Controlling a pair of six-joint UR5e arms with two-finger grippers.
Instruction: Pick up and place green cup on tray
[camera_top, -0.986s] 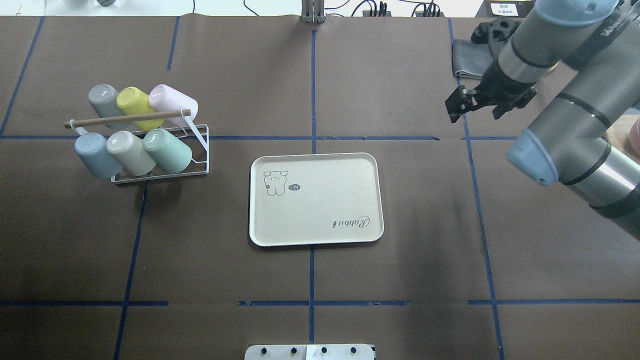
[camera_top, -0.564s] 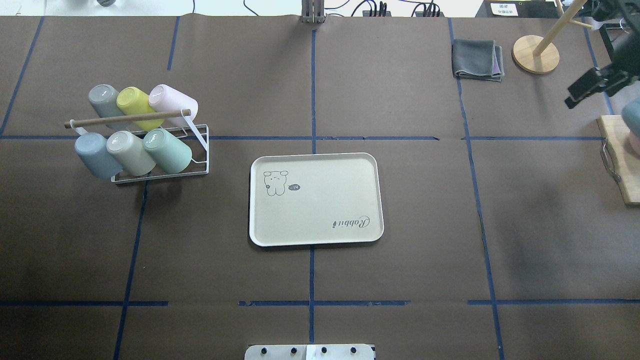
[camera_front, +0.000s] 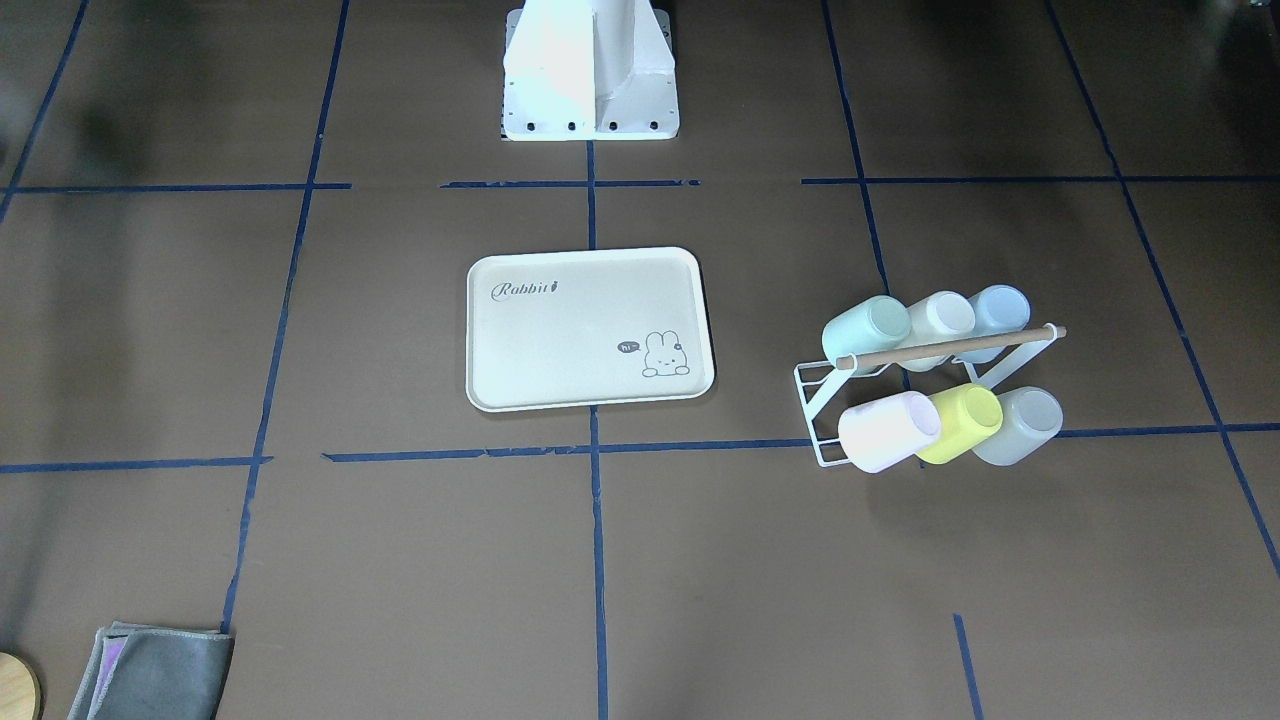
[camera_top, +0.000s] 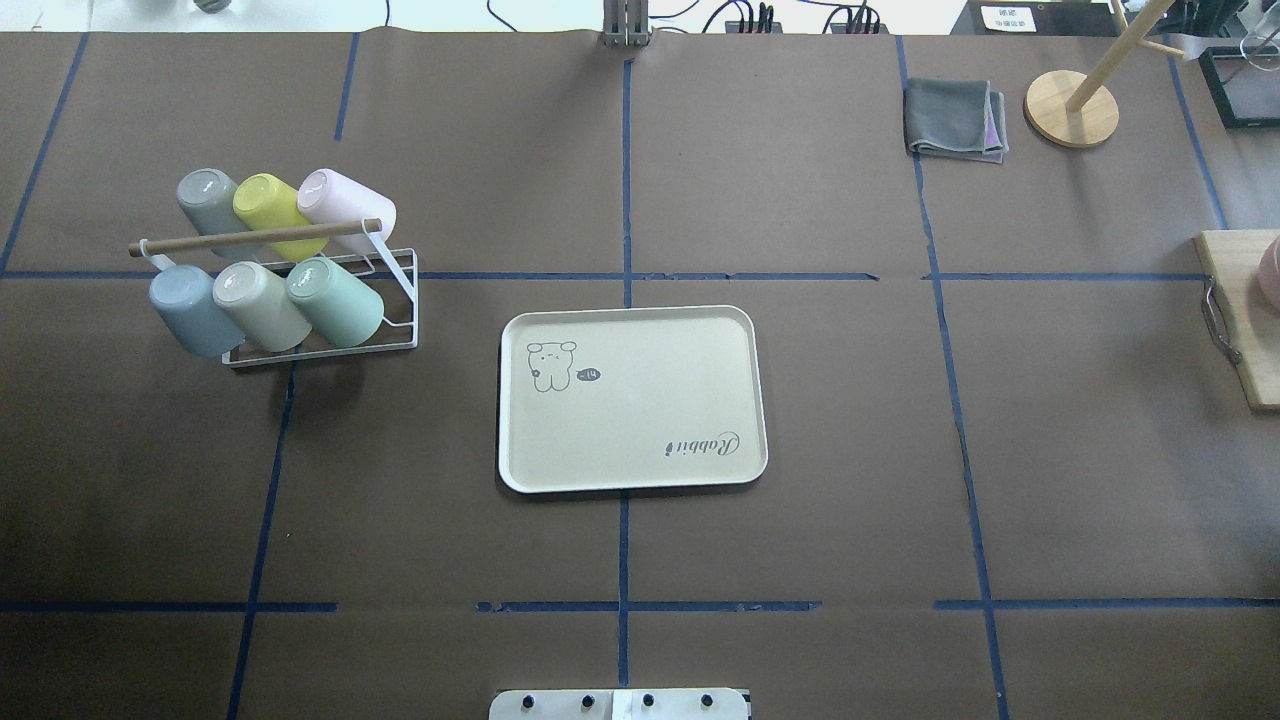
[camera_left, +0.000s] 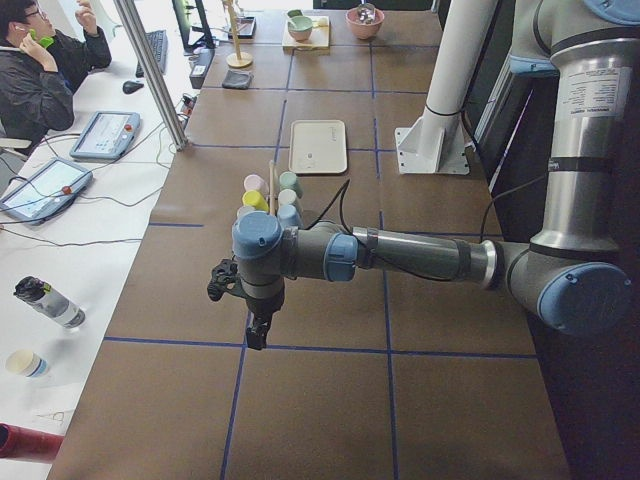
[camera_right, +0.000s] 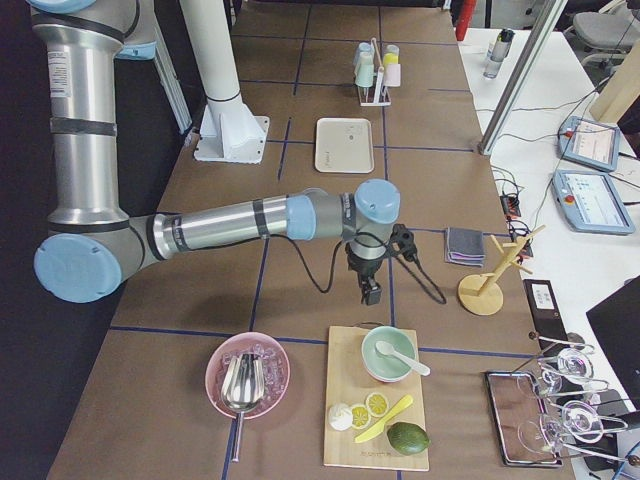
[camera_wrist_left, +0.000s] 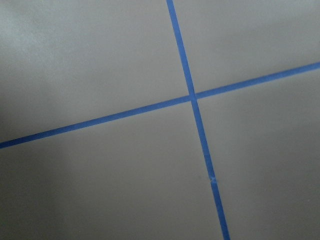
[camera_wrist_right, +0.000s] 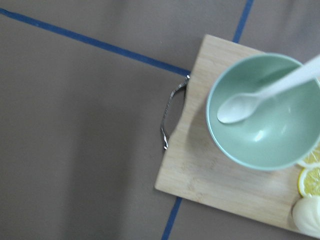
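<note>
Right, in the front-facing view I'm seeing the green cup (camera_front: 868, 327) leaning on the rack (camera_front: 1000, 339), in the row nearer the robot's base, at the end closest to the tray (camera_front: 580, 340). The tray is lying flat on the table, apart from the rack.

In the overhead view, the green cup (camera_top: 340, 300) is sitting tilted beside a beige cup (camera_top: 258, 303), with its bottom pointing up and away from the tray (camera_top: 640, 420). No arm is showing here.

From the left end, the left gripper (camera_left: 256, 335) is hanging well above the table, well short of the rack and pointing down. I cannot tell how far its fingers are parted, but they are not gripping anything.

From the right end, the right gripper (camera_right: 372, 293) is hovering just beside a cutting board (camera_right: 375, 410) carrying a green bowl (camera_right: 390, 355). I cannot judge how far its fingers are parted either, but they are empty too.

The left wrist camera is showing me only a blue tape cross (camera_wrist_left: 192, 97) on brown paper.

The right wrist camera is looking down on the bowl, a spoon (camera_wrist_right: 240, 107) resting inside it.
</note>
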